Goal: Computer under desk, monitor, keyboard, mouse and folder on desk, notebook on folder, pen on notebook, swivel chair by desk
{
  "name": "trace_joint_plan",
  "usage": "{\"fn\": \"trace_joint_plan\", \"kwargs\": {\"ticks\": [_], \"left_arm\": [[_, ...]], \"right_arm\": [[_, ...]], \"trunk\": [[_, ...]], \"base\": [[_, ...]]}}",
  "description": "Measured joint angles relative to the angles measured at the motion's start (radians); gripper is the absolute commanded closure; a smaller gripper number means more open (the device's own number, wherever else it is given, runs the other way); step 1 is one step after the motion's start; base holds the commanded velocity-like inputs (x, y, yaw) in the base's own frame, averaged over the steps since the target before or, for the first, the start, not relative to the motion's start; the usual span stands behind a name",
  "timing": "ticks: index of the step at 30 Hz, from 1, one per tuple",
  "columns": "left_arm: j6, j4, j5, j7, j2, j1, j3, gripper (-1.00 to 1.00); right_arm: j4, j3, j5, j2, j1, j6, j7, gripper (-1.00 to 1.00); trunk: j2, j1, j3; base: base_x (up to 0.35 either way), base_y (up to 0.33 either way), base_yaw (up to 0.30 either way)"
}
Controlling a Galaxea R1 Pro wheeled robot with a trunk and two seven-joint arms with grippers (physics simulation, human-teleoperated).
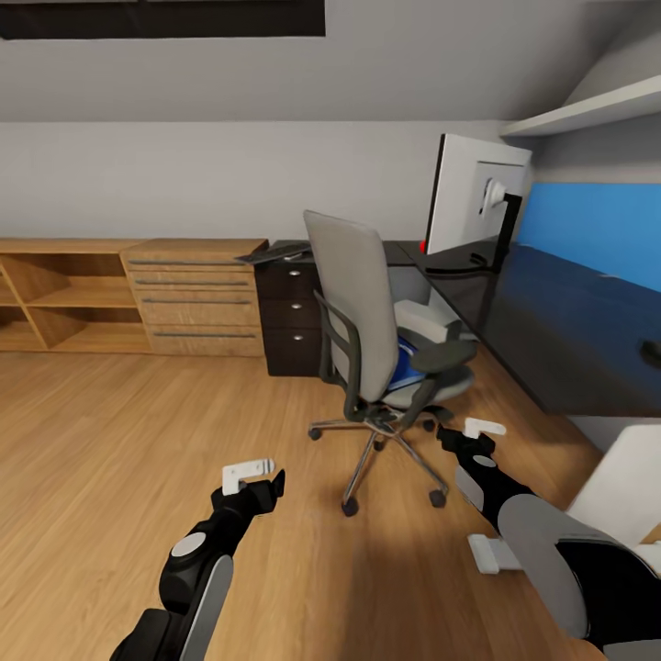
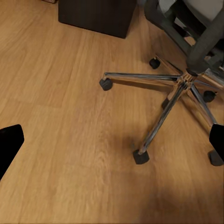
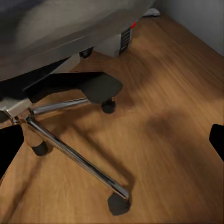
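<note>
Attic bedroom: pale grey walls, sloped ceiling, oak plank floor [image 1: 110,431] with a soft sheen.

Desk [image 1: 560,321], glossy black top, bright blue back panel; its near end is cut off at the frame edge. The monitor [image 1: 473,197] stands on it, showing its pale back, with a small red dot at the lower corner.

Light-wood shelf unit and drawer chest [image 1: 193,298] along the far wall, then a black three-drawer cabinet [image 1: 289,317], partly hidden behind the chair. A slim grey slab, likely the keyboard [image 1: 273,252], lies across the chest and cabinet tops; keys too small to make out.

Swivel chair [image 1: 367,340] out on the floor beside the desk: grey padding, black armrests, chrome star base on casters. The blue folder [image 1: 404,363] lies on the seat, mostly hidden by the backrest and armrest.

Pale boxy shape under the desk, possibly the computer [image 1: 418,321], largely hidden.

Left gripper [image 1: 250,477] and right gripper [image 1: 477,433] hover low over the floor near the chair base, both with fingers spread wide, empty.
</note>
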Motion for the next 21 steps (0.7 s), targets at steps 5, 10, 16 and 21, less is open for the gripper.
{"fn": "trace_joint_plan", "kwargs": {"ticks": [5, 10, 16, 21], "left_arm": [[0.0, 0.001, 0.0, 0.001, 0.001, 0.0, 0.0, -1.0], [0.001, 0.001, 0.0, 0.0, 0.001, 0.0, 0.0, -1.0], [0.001, 0.002, 0.0, 0.001, 0.001, 0.0, 0.0, -1.0], [0.002, 0.002, 0.0, 0.001, 0.001, 0.0, 0.003, -1.0]], "right_arm": [[0.0, 0.0, 0.0, 0.0, 0.0, -0.008, 0.0, -1.0], [0.0, 0.0, -0.001, 0.0, 0.0, -0.013, -0.001, -1.0], [0.0, 0.0, 0.0, 0.0, 0.0, -0.014, -0.002, -1.0], [-0.001, 0.0, 0.0, -0.001, 0.0, -0.014, -0.002, -1.0]], "trunk": [[0.0, 0.0, 0.0], [0.0, 0.0, 0.0], [0.0, 0.001, 0.0], [0.0, 0.001, 0.0]], "base": [[0.239, -0.048, 0.0], [0.046, -0.009, 0.0], [0.008, -0.154, 0.0], [0.001, -0.076, 0.0]]}}
